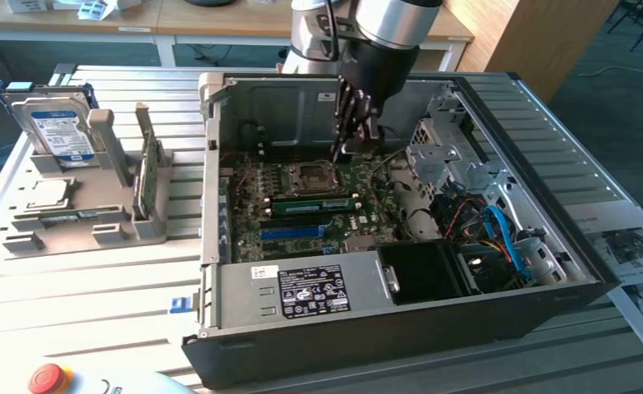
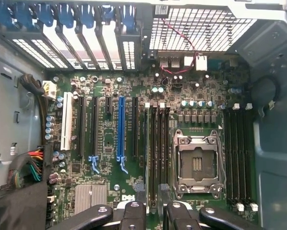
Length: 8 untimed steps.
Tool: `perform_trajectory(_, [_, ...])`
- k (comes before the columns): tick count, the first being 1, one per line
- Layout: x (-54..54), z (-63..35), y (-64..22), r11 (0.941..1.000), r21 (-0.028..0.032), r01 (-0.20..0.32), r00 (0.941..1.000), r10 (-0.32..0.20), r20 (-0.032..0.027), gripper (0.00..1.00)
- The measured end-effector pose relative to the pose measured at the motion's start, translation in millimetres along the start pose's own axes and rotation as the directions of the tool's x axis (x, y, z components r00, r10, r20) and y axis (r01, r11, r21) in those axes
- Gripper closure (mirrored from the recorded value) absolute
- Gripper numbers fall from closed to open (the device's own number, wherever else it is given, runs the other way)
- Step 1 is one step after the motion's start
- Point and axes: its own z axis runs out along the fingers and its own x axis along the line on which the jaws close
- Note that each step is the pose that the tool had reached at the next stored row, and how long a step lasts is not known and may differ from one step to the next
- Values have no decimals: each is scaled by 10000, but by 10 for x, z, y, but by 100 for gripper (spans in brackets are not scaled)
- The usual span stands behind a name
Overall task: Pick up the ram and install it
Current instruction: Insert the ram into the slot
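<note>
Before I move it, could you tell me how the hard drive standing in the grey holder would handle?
The hard drive looks like a rigid metal box, so probably stiff and heavy for its size. Standing on edge in the holder, it might tip if pushed sideways.

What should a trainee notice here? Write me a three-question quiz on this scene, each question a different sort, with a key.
1. True or false: the gripper hangs inside the open computer case, above the motherboard.
2. The blue-labelled hard drive stands: A) in the grey holder on the exterior view's left; B) inside the case; C) between the gripper's fingers.
3. Fill in: the slot beside the CPU socket holds ____.
Key: 1 true. 2 A. 3 the ram, a green stick seated on edge; the gripper's fingers are apart and hold nothing.
</note>
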Motion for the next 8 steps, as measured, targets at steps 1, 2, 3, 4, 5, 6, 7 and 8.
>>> perform_trajectory(1, [0, -8, 1, 10000, 0, 0, 10000, 0, 0, 75])
perform_trajectory(2, [0, -8, 1, 10000, 1, 0, 10000, 0, 2, 75])
perform_trajectory(3, [0, -8, 1, 10000, 1, 0, 10000, 0, 2, 75])
perform_trajectory(4, [0, -8, 1, 10000, 1, 1, 10000, -1, 1, 75])
perform_trajectory(5, [0, -8, 1, 10000, 1, 0, 10000, 0, 1, 75])
perform_trajectory(6, [0, -9, 1, 10000, 1, 0, 10000, 0, 0, 75])
perform_trajectory(7, [0, -9, 1, 10000, 0, 0, 10000, 0, 0, 75])
perform_trajectory(8, [-1, -10, 2, 10000, 5, 1, 10000, -1, -8, 75])
